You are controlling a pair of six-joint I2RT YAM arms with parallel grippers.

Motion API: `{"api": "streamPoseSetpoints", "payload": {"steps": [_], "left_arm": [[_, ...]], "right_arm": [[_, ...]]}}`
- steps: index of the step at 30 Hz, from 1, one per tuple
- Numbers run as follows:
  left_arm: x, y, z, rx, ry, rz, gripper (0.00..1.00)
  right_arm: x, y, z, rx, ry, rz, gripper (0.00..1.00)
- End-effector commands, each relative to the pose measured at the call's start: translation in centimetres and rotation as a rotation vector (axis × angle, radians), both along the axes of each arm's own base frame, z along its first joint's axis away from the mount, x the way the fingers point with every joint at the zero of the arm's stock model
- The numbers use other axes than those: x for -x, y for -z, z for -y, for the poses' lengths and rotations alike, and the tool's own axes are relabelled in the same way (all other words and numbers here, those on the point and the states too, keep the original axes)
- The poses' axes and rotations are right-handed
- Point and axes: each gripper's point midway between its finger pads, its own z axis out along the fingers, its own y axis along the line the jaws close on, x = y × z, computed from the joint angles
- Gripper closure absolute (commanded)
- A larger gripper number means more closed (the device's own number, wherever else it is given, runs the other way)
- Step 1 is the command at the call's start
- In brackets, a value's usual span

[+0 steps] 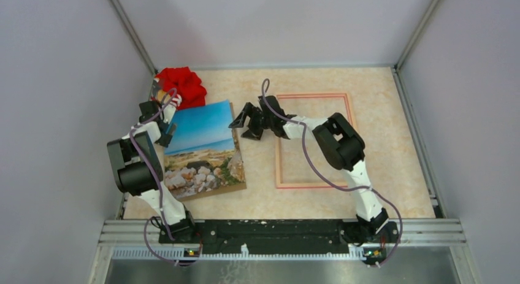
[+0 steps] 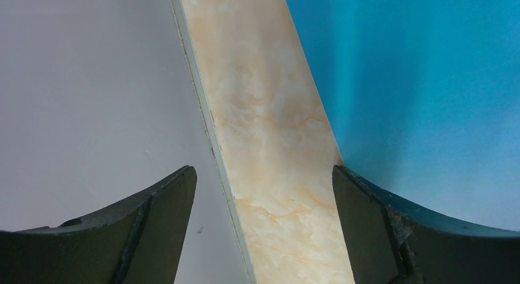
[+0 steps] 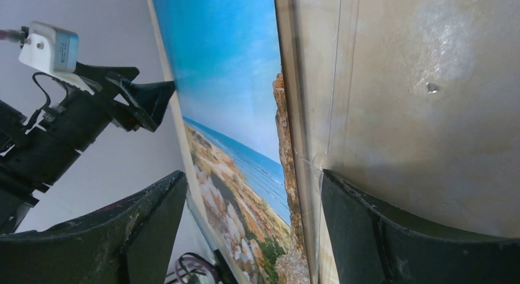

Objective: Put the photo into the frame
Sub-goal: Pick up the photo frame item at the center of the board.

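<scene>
Photo position: the thin rectangular print of blue sky, sea and rocky coast (image 1: 202,146) lies face up and askew on the left of the beige marbled desk (image 1: 257,192). A brown layer (image 1: 240,161) shows along its right and near sides.
Frame position: the thin-railed pink rectangular frame (image 1: 313,96) lies flat to the right. It is empty and apart from the photo.
Left hand (image 2: 263,176): wide open and holding nothing, low at the photo's left edge.
Right hand (image 3: 251,176): wide open and holding nothing, low at the photo's right edge, between photo and frame.
Risk, wrong pickup: a pinch at the edge could take the brown layer along with the print.
Risk, failed grasp: the print lies flat, so fingers may skid over it or only push it sideways.
Risk, damage: inward pressure from both sides could buckle or crease the thin sheet.
Risk, obstruction: the crumpled red cloth (image 1: 182,84) sits just beyond the photo's far left corner and could snag the left arm.
</scene>
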Motion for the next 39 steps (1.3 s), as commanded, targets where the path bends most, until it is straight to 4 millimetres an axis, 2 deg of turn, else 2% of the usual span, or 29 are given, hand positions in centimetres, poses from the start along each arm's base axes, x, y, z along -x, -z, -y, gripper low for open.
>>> {"api": "streamPoseSetpoints", "payload": {"steps": [1,8,14,19,29,35,39], "left_arm": [[3.9,5.6,3.5,0.152,0.046,-0.18,0.11],[3.9,5.5,3.6,0.158,0.057,-0.181,0.11],[3.8,5.5,3.9,0.173,0.066,-0.185,0.12],[4.0,5.8,4.0,0.177,0.07,-0.196,0.12],[3.8,5.6,4.4,0.185,0.086,-0.201,0.14],[3.8,5.4,4.3,0.177,0.094,-0.2,0.14],[3.7,5.3,4.3,0.177,0.096,-0.198,0.14]], "right_arm": [[0.4,-6.3,-1.3,-0.177,-0.034,0.056,0.22],[1.2,-9.4,-1.4,-0.302,-0.05,0.08,0.31],[1.8,-10.8,-1.0,-0.341,-0.062,0.109,0.33],[2.2,-12.7,-1.9,-0.495,-0.114,0.118,0.33],[2.4,-11.3,-5.1,-0.451,-0.177,0.083,0.33],[2.1,-11.5,-5.0,-0.446,-0.165,0.092,0.36],[1.6,-12.0,-4.3,-0.458,-0.14,0.099,0.47]]}}
